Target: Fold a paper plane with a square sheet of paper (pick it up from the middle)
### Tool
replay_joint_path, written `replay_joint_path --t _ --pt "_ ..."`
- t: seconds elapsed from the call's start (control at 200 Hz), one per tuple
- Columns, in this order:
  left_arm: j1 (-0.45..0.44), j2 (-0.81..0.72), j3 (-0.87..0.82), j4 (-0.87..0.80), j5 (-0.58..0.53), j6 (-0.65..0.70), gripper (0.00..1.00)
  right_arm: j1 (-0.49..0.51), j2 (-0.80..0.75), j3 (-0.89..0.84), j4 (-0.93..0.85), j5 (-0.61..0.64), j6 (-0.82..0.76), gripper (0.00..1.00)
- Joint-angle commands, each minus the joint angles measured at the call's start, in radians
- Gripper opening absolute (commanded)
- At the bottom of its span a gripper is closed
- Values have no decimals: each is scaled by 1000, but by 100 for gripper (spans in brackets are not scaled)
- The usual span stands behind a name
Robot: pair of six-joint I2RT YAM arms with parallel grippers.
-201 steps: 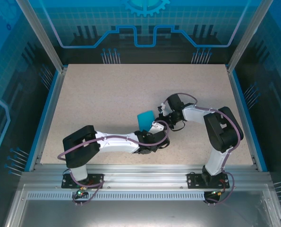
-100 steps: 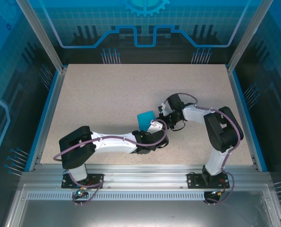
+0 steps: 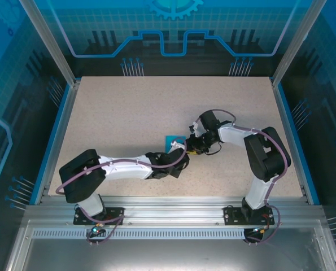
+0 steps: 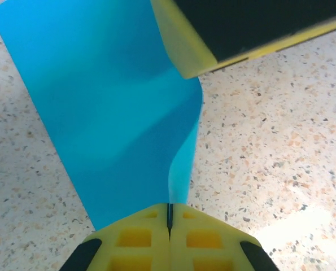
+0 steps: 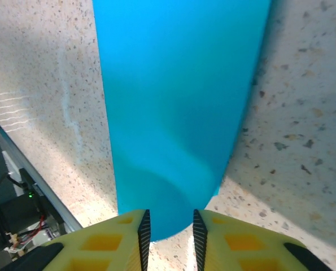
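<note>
The square sheet of paper (image 3: 171,140) is teal-blue and lies bent near the table's middle, between both grippers. In the left wrist view the sheet (image 4: 111,107) curls up off the table, and my left gripper (image 4: 169,208) is shut on its near edge. A yellow-and-black finger of the right gripper (image 4: 213,34) hangs over the sheet's far corner. In the right wrist view my right gripper (image 5: 168,217) stands open, its jaws apart, with the sheet's curled end (image 5: 173,113) reaching into the gap. From above, the left gripper (image 3: 178,152) and right gripper (image 3: 190,145) almost meet. No paper plane shape is formed.
The speckled beige table (image 3: 128,113) is bounded by blue side rails (image 3: 57,135) and an aluminium frame (image 3: 173,206) at the near edge. The right wrist view catches a metal rail with cables (image 5: 12,220) at its lower left.
My left gripper has shut on the paper's edge and its arm has drawn back leftward. The right gripper's jaws have parted. Less of the paper shows from above.
</note>
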Motion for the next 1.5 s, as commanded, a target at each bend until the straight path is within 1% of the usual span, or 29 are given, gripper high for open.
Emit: replay_joint_path --t 0.0,0.12,0.23,0.31,0.54,0.74,1.0,1.145,1.49 --pt "30 -53 -34 75 152 41 0 -23 -36 50 -79 73 -27 30" --pt "55 -70 -52 82 188 47 0 -18 -26 85 -86 85 -25 30" --pt "73 -74 -58 85 216 52 0 14 18 141 -99 73 -38 22" --pt "82 -74 -57 86 231 57 0 41 67 190 -113 83 -42 19" --pt "112 -79 -65 91 262 64 0 68 209 295 -156 152 -49 15" --pt "145 -77 -77 104 317 73 0 79 273 328 -199 205 -87 14" --pt "210 -63 -72 92 376 104 0 91 299 340 -222 223 -116 13" --pt "248 -50 -57 92 444 124 0 94 304 352 -236 233 -128 13" --pt "312 -18 -55 92 486 146 0 95 307 377 -257 228 -139 13"
